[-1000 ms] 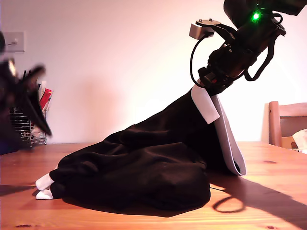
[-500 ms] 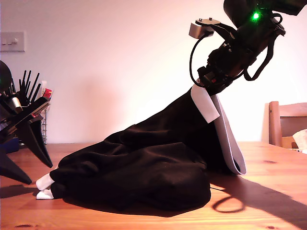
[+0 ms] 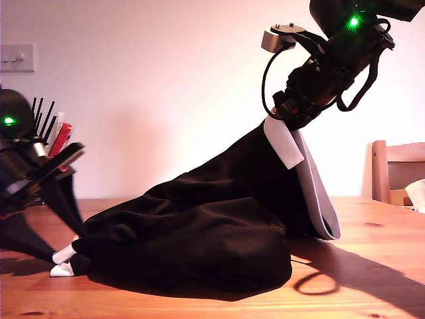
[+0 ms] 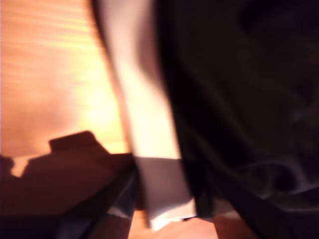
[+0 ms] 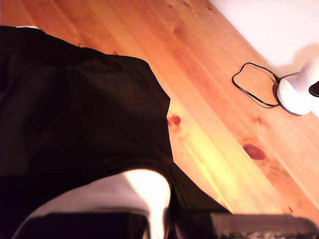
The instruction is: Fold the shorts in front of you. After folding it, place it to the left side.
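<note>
Descended since earlier: first gripper [image 3: 66, 249], spread wide at white hem of large black soft shorts [image 3: 199, 226]. Second gripper [image 3: 287, 119] clamping raised white band. Fold barely begun.

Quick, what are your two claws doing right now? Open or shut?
My first gripper: at the white band of the shorts on the table; open or shut cannot be told.
My second gripper: shut on the shorts, holding one end up high.

Pale wall [image 3: 166, 80], wooden table [image 3: 372, 266], chair [image 3: 397, 171].
</note>
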Controlling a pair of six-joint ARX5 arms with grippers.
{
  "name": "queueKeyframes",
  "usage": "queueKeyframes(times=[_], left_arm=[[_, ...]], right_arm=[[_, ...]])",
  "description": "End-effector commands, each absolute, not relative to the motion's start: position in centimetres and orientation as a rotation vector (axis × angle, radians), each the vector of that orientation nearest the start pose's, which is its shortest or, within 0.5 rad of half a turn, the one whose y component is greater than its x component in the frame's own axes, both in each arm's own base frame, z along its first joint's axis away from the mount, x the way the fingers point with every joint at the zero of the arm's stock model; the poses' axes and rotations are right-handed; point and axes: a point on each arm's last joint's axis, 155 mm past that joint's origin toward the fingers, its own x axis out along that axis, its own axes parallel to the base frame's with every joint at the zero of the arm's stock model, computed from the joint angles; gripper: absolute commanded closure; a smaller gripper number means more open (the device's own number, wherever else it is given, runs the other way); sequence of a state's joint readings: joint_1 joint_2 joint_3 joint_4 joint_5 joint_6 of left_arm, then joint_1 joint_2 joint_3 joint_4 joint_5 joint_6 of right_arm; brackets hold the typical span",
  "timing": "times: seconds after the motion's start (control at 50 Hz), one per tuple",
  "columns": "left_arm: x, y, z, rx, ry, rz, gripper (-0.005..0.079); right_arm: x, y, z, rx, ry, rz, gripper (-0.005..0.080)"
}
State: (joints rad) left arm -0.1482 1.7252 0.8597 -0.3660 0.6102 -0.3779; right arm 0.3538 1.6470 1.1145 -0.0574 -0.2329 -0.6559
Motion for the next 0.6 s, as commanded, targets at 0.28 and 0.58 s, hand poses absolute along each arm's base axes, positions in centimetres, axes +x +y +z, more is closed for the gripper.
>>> queueKeyframes(times=[0.28, 0.58], left_arm=[[31.0, -16.4, 0.4, -0.617, 1.378, -0.45, 0.0409], [32.5, -16.7, 0.9, -0.584, 1.3, -0.491, 0.0762]], right_arm=[[44.2, 20.9, 15.9, -0.651, 0.38, 0.746, 0.0765], [44.2, 20.9, 15.9, -0.651, 0.38, 0.746, 0.0765]])
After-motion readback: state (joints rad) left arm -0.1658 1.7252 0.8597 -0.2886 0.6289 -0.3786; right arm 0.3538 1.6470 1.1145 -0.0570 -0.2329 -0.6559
